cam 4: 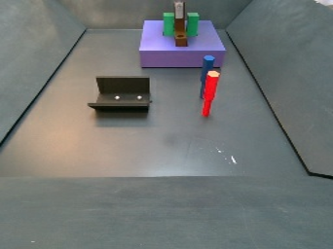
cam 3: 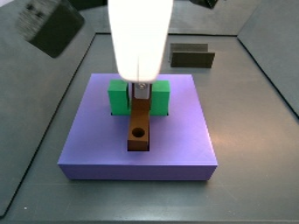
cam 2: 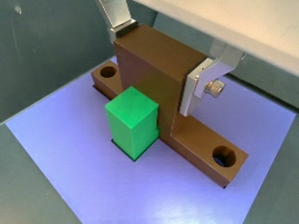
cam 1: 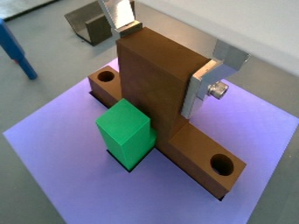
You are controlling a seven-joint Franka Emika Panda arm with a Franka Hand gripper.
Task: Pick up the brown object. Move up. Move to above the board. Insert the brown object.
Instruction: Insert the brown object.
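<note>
The brown object (cam 1: 152,79) (cam 2: 152,74) has a long bar lying in the slot of the lavender board (cam 1: 70,149) (cam 2: 82,157), with a round hole at each end and a tall block rising from its middle. My gripper (cam 1: 163,63) (cam 2: 162,61) is shut on that upright block, one silver finger (cam 1: 201,87) flat against its side and the other at the far corner. A green block (cam 1: 122,129) (cam 2: 131,118) stands right beside it. In one side view the gripper (cam 3: 140,87) (cam 4: 180,15) hangs over the board (cam 3: 93,131) (cam 4: 163,53), with the brown object (cam 3: 139,131) below it.
The dark fixture (cam 4: 121,94) (cam 3: 191,56) (cam 1: 87,22) stands on the grey floor away from the board. A red peg and a blue peg (cam 4: 208,89) stand upright near the board's corner. Grey walls enclose the floor on all sides.
</note>
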